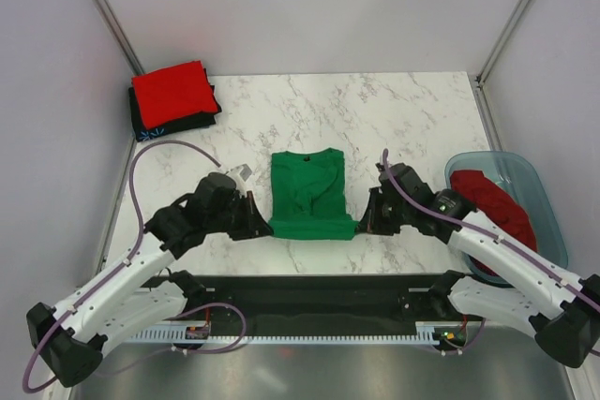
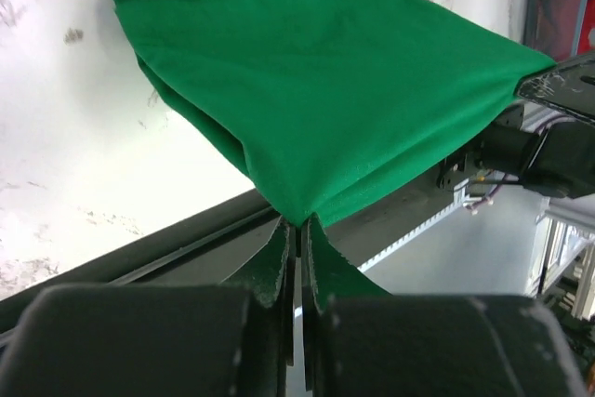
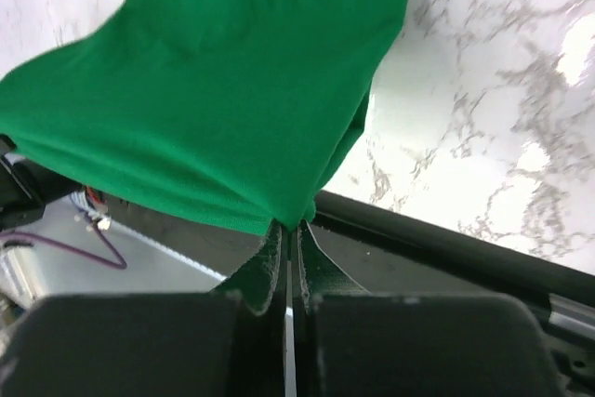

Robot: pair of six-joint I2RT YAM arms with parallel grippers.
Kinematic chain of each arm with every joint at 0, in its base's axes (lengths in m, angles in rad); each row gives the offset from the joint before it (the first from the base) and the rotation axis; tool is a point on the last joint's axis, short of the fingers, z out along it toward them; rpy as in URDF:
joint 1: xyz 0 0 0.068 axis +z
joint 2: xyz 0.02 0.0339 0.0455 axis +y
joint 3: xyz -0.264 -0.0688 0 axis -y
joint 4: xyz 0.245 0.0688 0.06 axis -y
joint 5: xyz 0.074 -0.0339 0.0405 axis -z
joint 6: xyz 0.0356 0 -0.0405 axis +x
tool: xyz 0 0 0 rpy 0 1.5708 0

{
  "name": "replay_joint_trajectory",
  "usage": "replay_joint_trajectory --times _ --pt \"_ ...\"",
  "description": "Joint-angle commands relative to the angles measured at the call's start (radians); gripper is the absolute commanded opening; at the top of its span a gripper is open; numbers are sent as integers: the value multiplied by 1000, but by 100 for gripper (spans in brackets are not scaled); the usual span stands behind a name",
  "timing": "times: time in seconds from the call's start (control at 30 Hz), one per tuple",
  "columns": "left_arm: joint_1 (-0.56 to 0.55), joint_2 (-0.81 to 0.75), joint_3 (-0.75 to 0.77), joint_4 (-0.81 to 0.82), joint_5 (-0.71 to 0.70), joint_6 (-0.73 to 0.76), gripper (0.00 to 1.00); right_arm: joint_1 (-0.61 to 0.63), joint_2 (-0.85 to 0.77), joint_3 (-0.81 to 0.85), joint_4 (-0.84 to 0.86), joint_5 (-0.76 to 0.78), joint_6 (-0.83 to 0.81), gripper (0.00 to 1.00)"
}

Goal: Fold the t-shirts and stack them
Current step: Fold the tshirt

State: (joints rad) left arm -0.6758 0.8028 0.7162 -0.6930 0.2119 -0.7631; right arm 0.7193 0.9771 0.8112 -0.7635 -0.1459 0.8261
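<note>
The green t-shirt [image 1: 309, 194] lies folded lengthwise in the middle of the table, its near hem lifted. My left gripper [image 1: 264, 224] is shut on the near left corner of the green shirt [image 2: 316, 90]. My right gripper [image 1: 359, 224] is shut on the near right corner of the same shirt [image 3: 195, 90]. The hem hangs taut between the two grippers, just above the table's front edge. A folded red t-shirt [image 1: 172, 93] lies on a folded black t-shirt [image 1: 150, 125] at the far left corner. Another red t-shirt [image 1: 495, 205] lies in the tub.
The translucent blue plastic tub [image 1: 542, 196] stands at the right edge, beside my right arm. A black rail [image 1: 309, 292] runs along the table's front edge under the grippers. White walls close the table on the left, back and right.
</note>
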Motion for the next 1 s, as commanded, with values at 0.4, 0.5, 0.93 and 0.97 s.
replay_joint_trajectory --times 0.4,0.5,0.93,0.97 --pt "139 334 377 -102 -117 171 2 -104 368 430 -129 279 -214 0" --pt "195 413 413 -85 -68 192 2 -145 432 486 -125 270 -258 0" --pt "346 713 611 -60 35 255 2 -238 732 739 -115 213 -384 0" --pt "352 752 623 -60 44 255 2 -242 751 773 -115 209 -389 0"
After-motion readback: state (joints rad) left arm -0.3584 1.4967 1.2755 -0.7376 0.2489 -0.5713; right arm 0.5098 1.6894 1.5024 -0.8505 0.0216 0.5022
